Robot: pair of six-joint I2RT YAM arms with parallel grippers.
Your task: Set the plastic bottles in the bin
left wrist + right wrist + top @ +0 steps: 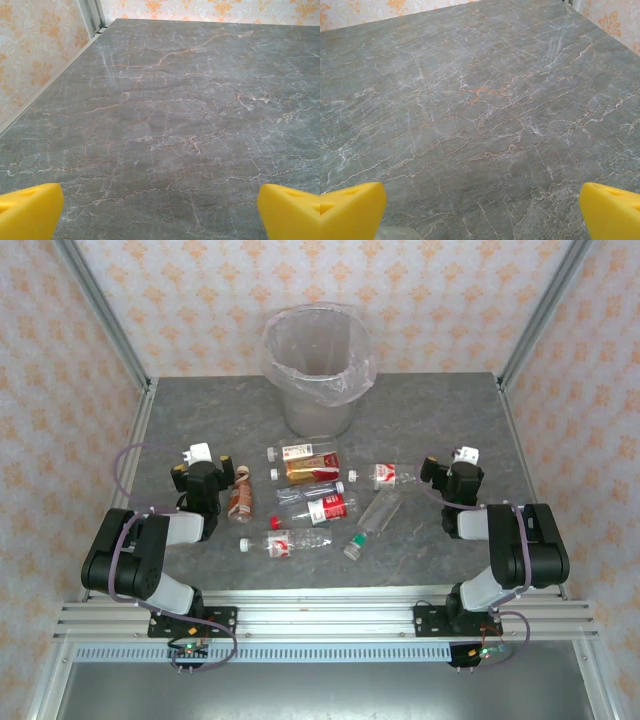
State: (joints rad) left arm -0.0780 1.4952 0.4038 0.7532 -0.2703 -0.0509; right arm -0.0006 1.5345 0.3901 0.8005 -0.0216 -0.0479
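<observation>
I see both jaws wide, empty: left gripper (160, 210), right gripper (480, 212). Plastic bottles (315, 502) lie clustered between arms, bin (320, 405) beyond. Risk: round bottles roll when nudged; neighbours crowd my grasp.

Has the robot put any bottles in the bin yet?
Not yet. Done: nothing, the bin looks empty. In hand: nothing, the left gripper and right gripper are both open above the table. Left: all the plastic bottles, about eight, lie on the table.

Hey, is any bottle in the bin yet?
No, the bin looks empty from above, and the plastic bottles lie on the table in front of it.
</observation>
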